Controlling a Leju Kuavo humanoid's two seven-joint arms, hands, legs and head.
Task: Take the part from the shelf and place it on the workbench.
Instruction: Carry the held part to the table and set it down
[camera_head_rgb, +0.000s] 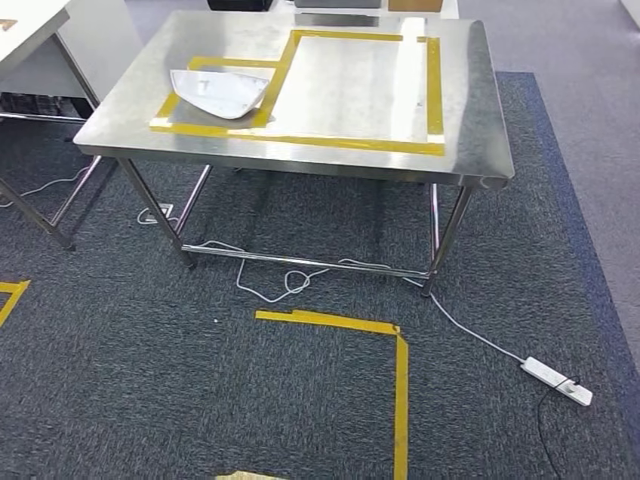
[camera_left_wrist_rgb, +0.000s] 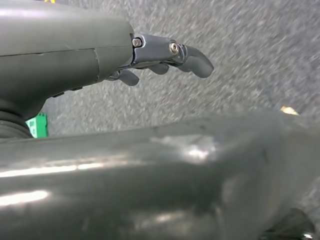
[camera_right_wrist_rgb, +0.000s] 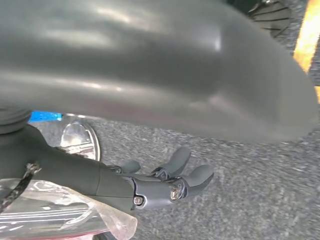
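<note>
Where steel workbench (camera_head_rgb: 483, 130) gleams, flat white part (camera_head_rgb: 219, 92) lies.

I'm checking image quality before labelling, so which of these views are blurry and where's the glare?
Head view: sharp, with bright ceiling-light glare on the stainless-steel workbench top. Left wrist view: the grey carpet is motion-smeared beyond the left hand. Right wrist view: soft and streaky around the right hand, with highlights on the clear plastic wrap.

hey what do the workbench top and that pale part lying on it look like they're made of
Workbench: looks like stainless steel with a brushed, semi-gloss finish; it mirrors the ceiling light in soft streaks, and the legs shine the same way.
Part: a thin, pale grey-white sheet with curved edges, matte with a faint sheen; probably plastic or painted metal, the head view can't settle which.
</note>
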